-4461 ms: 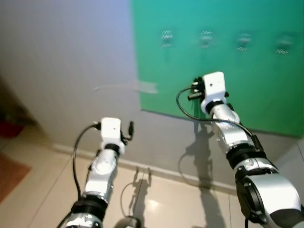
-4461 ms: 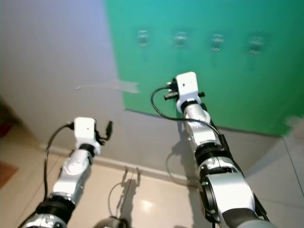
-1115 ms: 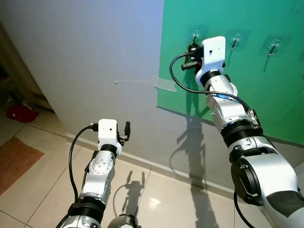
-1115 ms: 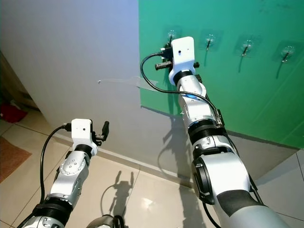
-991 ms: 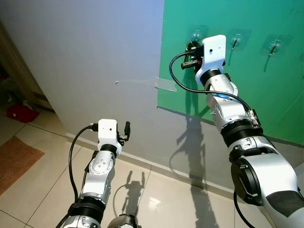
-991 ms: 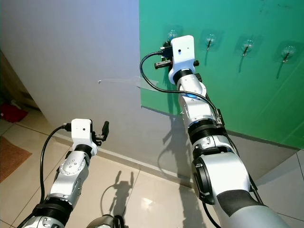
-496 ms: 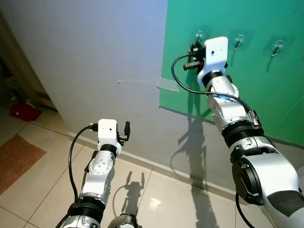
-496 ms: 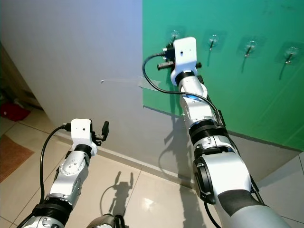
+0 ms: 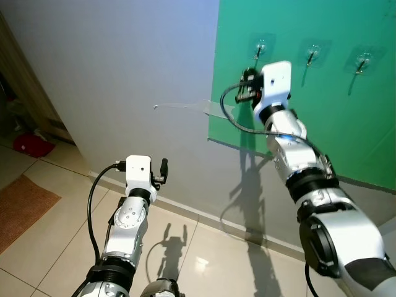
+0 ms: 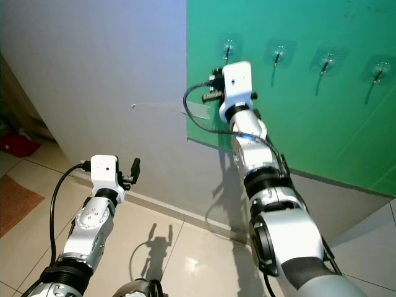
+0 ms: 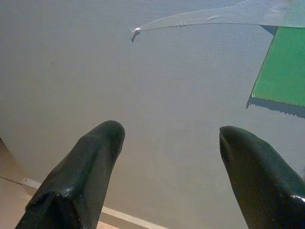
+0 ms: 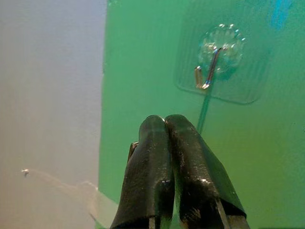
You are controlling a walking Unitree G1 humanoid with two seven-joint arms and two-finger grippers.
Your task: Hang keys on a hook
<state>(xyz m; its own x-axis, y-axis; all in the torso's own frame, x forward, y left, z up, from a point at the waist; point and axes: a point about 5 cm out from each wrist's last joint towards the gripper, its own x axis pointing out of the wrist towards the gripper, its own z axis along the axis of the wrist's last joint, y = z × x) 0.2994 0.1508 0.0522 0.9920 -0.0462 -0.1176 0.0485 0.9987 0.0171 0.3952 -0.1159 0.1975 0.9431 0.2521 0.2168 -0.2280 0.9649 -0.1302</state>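
The right arm is raised and stretched toward the green panel, with the right hand held just short of the panel at 6 o'clock below the leftmost hook. Its two black fingers are seen pressed together, clenched; a small metal edge is glimpsed at their side, but whether keys are gripped cannot be told, and the keys themselves cannot be made out. The hook is a bent wire on a clear adhesive pad, and nothing is seen hanging from it. Three further hooks are ranged along the panel toward 3 o'clock.

The left arm is held low and bent, the left hand pointed at the bare grey wall, its fingers spread wide apart and released. A strip of clear tape is seen running from the panel's left edge across the wall. Open tiled floor is spread below, with a reddish mat at 8 o'clock.
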